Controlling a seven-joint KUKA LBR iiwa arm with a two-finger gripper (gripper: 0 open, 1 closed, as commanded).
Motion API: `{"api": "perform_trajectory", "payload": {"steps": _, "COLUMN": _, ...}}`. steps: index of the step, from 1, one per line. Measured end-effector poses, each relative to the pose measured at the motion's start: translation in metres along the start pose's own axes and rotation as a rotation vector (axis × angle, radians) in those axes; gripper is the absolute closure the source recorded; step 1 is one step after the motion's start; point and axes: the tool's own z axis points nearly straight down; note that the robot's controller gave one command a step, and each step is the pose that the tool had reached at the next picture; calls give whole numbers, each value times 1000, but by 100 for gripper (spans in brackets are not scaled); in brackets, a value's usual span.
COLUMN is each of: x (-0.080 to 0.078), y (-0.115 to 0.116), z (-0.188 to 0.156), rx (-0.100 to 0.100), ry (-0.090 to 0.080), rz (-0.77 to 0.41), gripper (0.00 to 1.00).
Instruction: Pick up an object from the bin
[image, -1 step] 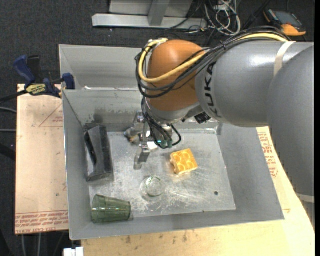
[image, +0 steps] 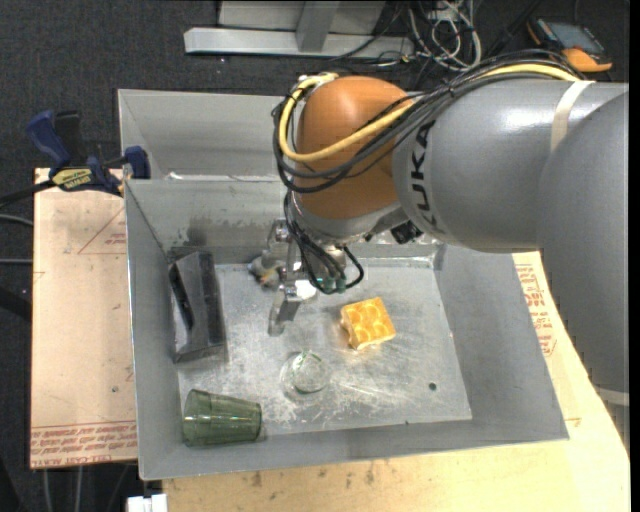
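A yellow waffle-shaped block (image: 367, 323) lies flat on the floor of the grey metal bin (image: 415, 365), about the middle of the floor and somewhat toward the view's right. The pincer (image: 282, 312) hangs to its left in the view, near it but apart from it. Its tip points down over a bare, scuffed patch of the floor. A clear round cup (image: 305, 372) stands just in front of the pincer, toward the near wall. It is also apart from the pincer and sits a little to the left of the yellow block. Whether the pincer is open or closed cannot be told from this angle, as its lower end reads as one narrow grey shape. Behind the pincer, close to the wrist, sits a small brownish thing (image: 265, 270), too small to make out. Farther to the left, a dark oblong tray (image: 197, 305) lies along the foot of the left wall, well apart from the pincer. In the near left corner a green see-through cup (image: 221, 418) lies on its side, with its mouth turned to the left. Above the pincer, the rounded orange cover (image: 345, 125) of the wrist overhangs the back of the bin. Yellow and black cables (image: 288, 130) loop round the cover. The thick grey arm (image: 510, 150) comes in from the view's right.
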Motion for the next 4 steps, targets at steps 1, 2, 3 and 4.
{"api": "perform_trajectory", "payload": {"steps": 1, "x": -31, "y": -54, "z": 34, "rx": -2, "ry": -6, "rz": -58, "gripper": 0}}
{"api": "perform_trajectory", "payload": {"steps": 2, "x": -38, "y": -56, "z": 92, "rx": 3, "ry": -7, "rz": -134, "gripper": 0}}
{"api": "perform_trajectory", "payload": {"steps": 3, "x": -36, "y": -53, "z": 98, "rx": 1, "ry": -1, "rz": -157, "gripper": 0}}
{"api": "perform_trajectory", "payload": {"steps": 4, "x": -44, "y": -57, "z": 76, "rx": 0, "ry": 1, "rz": -82, "gripper": 0}}
